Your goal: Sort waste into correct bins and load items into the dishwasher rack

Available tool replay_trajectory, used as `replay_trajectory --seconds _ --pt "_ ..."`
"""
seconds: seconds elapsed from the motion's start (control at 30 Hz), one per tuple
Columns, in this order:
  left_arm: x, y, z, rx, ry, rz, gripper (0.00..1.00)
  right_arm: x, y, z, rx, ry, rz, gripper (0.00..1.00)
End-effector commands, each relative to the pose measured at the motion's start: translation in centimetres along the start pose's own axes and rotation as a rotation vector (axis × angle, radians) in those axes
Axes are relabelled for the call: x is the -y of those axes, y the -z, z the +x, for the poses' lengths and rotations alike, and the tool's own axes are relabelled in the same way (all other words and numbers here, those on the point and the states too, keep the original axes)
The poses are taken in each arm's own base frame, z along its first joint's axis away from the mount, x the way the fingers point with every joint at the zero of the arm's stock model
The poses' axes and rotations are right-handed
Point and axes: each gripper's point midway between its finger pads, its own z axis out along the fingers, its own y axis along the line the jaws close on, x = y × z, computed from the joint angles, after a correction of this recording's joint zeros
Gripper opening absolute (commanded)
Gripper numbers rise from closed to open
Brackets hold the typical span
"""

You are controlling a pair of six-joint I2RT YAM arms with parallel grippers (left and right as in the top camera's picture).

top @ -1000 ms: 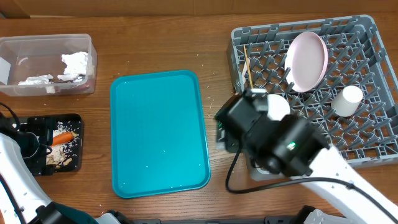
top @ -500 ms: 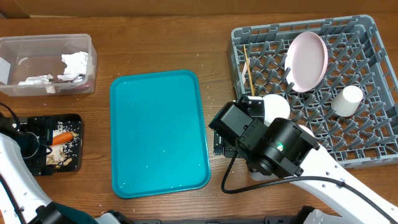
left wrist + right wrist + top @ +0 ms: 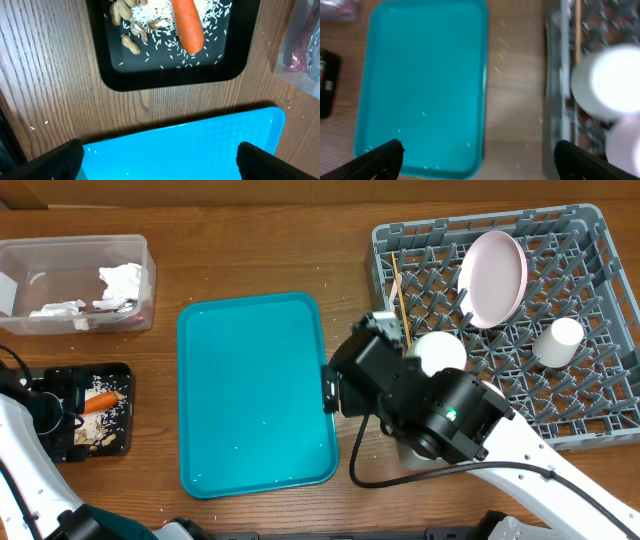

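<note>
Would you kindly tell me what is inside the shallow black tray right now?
In the black tray lie an orange carrot, scattered white rice grains and several peanut-like scraps. The left arm covers one end of it from overhead, so anything there is unseen.

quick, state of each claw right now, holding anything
Left claw: open, holding nothing.
Right claw: open, holding nothing.

Right jaws have swung left toward the teal tray [image 3: 255, 395].
</note>
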Motion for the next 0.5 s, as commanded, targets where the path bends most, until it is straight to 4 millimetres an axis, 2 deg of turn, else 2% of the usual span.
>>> replay_trajectory --seconds 0.0,0.17,0.3,0.47 --pt "-0.3 -0.1 -0.1 0.004 0.022 -0.012 1.0 0.6 1.2 -1.9 0.052 0.079 -0.068 1.0" --pt "-0.3 -0.1 -0.1 0.004 0.022 -0.012 1.0 2.3 0.8 -5.5 0.157 0.037 -0.279 1.0" --pt "-0.3 -0.1 -0.1 0.004 0.022 -0.012 1.0 4.2 -0.7 -5.1 0.205 -0.001 -0.347 1.0" --pt "-0.3 -0.1 -0.1 0.004 0.022 -0.012 1.0 6.4 -2.2 -3.0 0.333 -0.019 -0.373 1.0"
